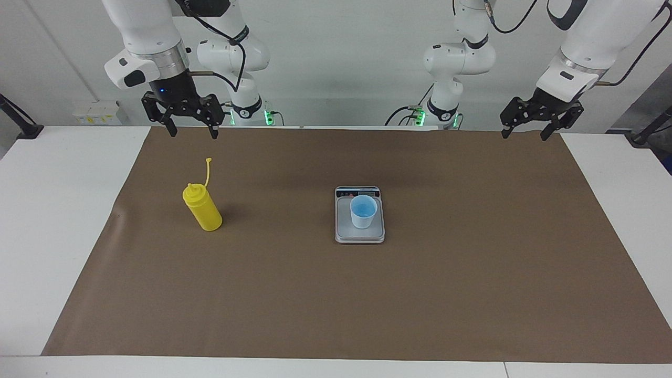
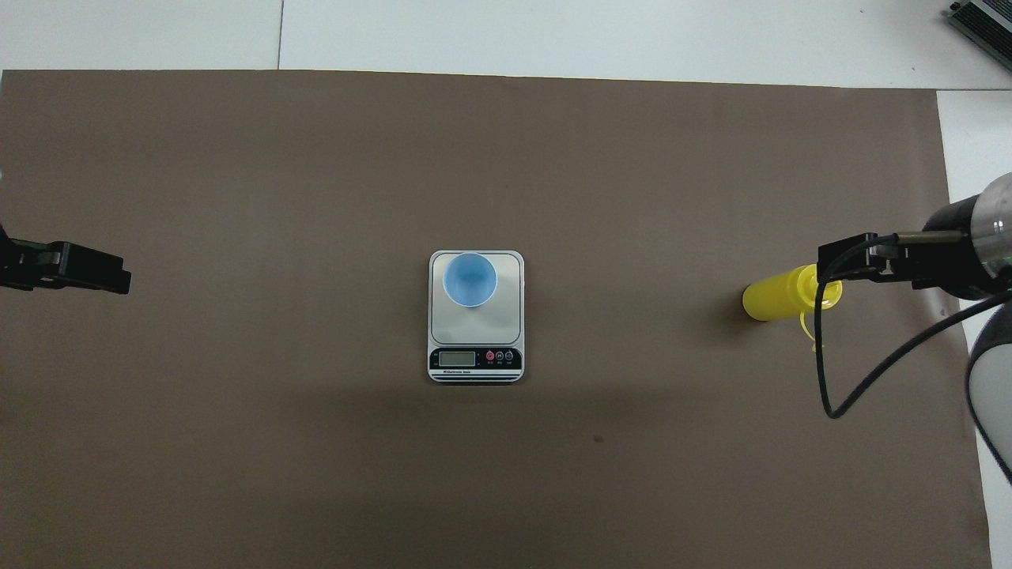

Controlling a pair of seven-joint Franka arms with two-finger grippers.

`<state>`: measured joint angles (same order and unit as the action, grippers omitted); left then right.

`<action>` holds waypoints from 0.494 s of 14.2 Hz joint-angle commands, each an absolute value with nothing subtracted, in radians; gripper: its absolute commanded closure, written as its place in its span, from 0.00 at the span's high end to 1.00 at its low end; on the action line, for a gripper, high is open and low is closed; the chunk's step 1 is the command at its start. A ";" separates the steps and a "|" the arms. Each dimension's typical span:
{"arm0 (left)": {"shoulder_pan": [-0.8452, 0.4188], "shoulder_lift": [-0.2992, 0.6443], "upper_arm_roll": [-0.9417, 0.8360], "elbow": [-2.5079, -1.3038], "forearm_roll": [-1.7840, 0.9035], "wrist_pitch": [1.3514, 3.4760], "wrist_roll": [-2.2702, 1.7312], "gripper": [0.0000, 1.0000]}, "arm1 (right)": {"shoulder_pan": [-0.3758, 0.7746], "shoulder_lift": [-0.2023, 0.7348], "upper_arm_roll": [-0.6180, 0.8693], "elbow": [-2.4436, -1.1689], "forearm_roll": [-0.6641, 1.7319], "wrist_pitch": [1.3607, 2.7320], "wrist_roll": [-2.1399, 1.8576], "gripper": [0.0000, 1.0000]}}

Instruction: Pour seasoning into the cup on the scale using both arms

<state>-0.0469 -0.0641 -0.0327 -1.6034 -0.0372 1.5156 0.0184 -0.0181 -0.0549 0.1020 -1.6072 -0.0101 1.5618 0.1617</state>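
The yellow seasoning bottle [image 1: 203,210] [image 2: 779,294] stands upright on the brown mat toward the right arm's end, its cap strap sticking up. At the mat's middle, the light blue cup [image 1: 363,211] [image 2: 470,278] sits on the silver-grey scale [image 1: 359,234] [image 2: 474,325], whose display strip faces the robots. My right gripper [image 1: 193,132] hangs open high above the mat, apart from the bottle; from overhead its black body overlaps the bottle's top. Over the mat at the left arm's end, my left gripper [image 1: 524,135] waits open and holds nothing.
The brown mat [image 1: 472,273] covers most of the white table [image 1: 52,210]. A black cable [image 2: 838,395] loops down from the right arm's wrist. A grey device [image 2: 984,20] lies at the table corner farthest from the robots.
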 commanded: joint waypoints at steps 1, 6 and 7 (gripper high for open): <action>-0.049 -0.078 -0.026 -1.614 -0.041 1.505 0.023 1.00 | -0.028 -0.094 0.107 -1.654 0.000 1.566 0.183 1.00; -0.049 -0.078 -0.026 -1.614 -0.041 1.505 0.023 1.00 | -0.026 -0.094 0.107 -1.652 0.000 1.566 0.176 1.00; -0.049 -0.078 -0.026 -1.614 -0.041 1.505 0.023 1.00 | -0.026 -0.094 0.107 -1.654 0.000 1.566 0.176 1.00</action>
